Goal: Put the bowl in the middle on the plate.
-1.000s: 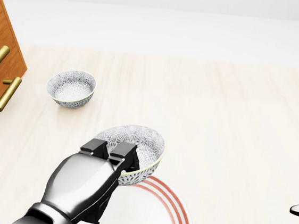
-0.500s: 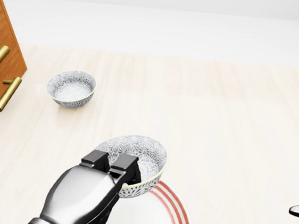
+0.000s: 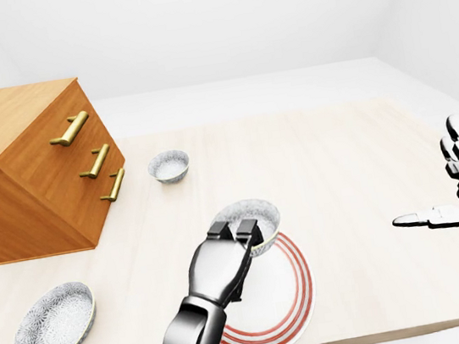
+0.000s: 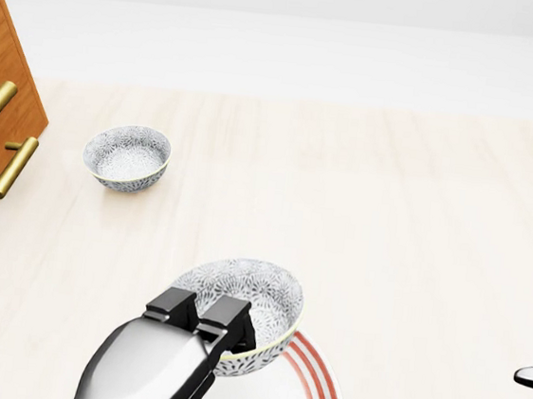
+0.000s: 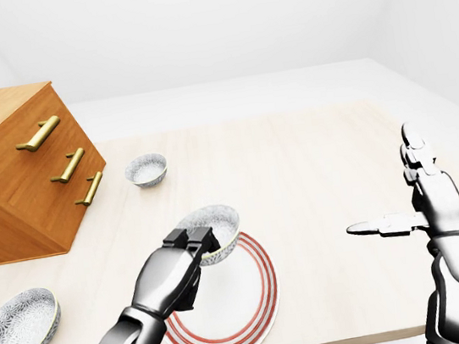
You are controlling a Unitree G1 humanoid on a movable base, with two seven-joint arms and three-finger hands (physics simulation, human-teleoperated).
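Note:
A patterned grey-white bowl hangs tilted over the top left edge of the white plate with red rings. My left hand is shut on the bowl's near rim, its fingers hooked over the edge. A second bowl sits near the drawer chest, and a third bowl lies at the table's lower left. My right hand hovers open at the right, away from everything, fingers spread.
A wooden drawer chest with brass handles stands at the left of the light wooden table. The table's near edge runs just below the plate in the eye views.
My left hand has carried the bowl down and to the right in the head view, further over the plate. The right hand has stayed still.

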